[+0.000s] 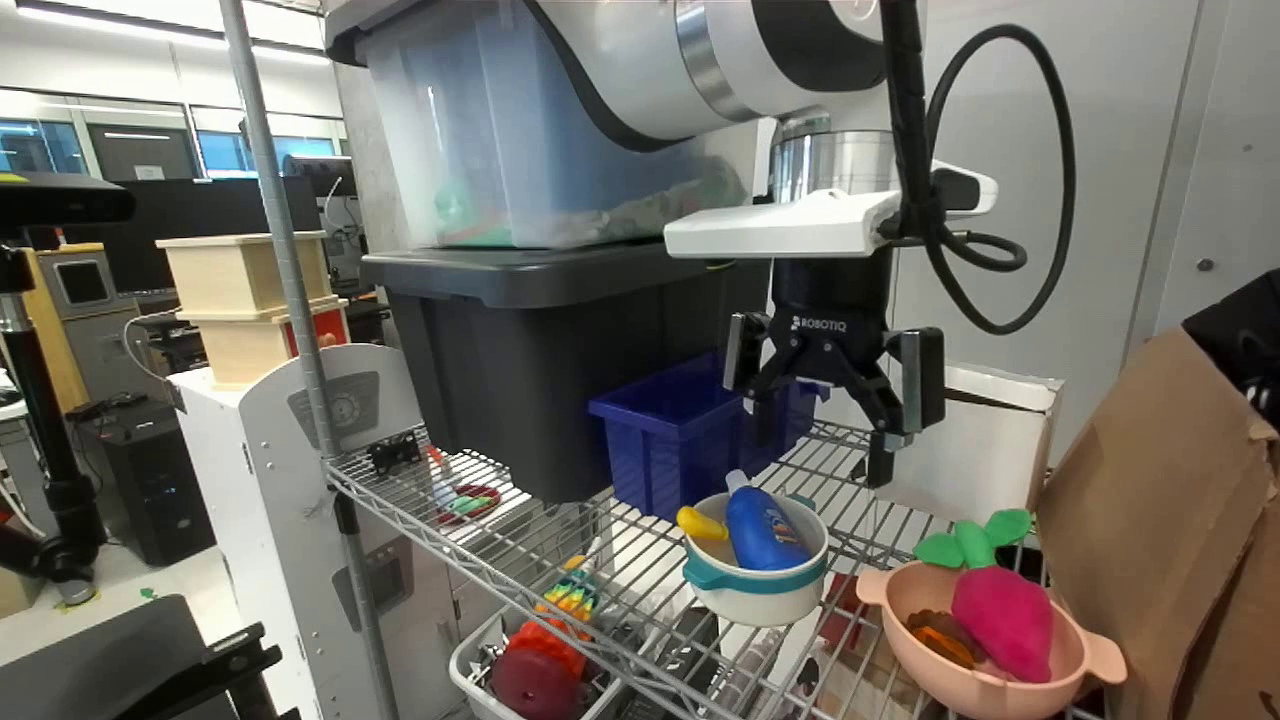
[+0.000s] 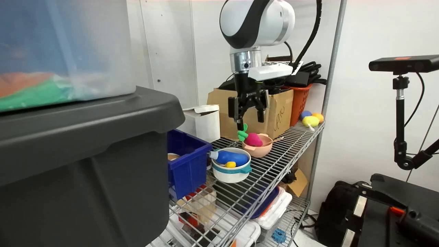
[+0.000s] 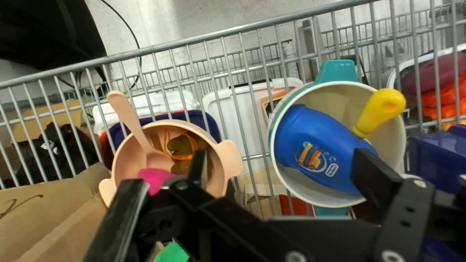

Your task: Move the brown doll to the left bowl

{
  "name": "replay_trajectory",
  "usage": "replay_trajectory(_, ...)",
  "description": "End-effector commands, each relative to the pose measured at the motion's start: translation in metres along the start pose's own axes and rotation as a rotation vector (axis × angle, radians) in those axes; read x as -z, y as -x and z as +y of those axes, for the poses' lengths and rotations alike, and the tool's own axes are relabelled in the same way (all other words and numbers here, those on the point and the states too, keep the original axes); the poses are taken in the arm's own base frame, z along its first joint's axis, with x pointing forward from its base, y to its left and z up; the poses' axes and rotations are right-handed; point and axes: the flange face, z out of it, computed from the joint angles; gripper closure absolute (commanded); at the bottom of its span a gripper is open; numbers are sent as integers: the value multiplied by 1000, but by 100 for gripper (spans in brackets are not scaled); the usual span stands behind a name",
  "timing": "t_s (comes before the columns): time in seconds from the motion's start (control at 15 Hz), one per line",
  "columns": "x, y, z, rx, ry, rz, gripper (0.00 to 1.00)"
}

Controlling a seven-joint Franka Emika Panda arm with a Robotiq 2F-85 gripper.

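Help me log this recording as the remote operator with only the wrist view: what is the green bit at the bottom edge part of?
Observer: It is the leafy top of the magenta toy, as an exterior view shows.
Operator: Am I touching the white bowl with teal handles?
Observer: No; in both exterior views the open gripper hangs clear of it, higher up.
Operator: What stands past the dark blue bin at my right edge?
Observer: A large dark tote, right beside the bin.
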Motion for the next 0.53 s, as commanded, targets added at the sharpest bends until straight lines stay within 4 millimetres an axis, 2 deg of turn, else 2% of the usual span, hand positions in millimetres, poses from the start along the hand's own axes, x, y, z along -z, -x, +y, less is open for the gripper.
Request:
replay_trajectory(0.0, 5, 12, 20, -81, 13, -36, 0)
replay_trajectory(0.27, 2, 19, 37, -138, 32, -53, 0)
replay_trajectory(0.47, 3, 23, 42, -148, 27, -59, 0)
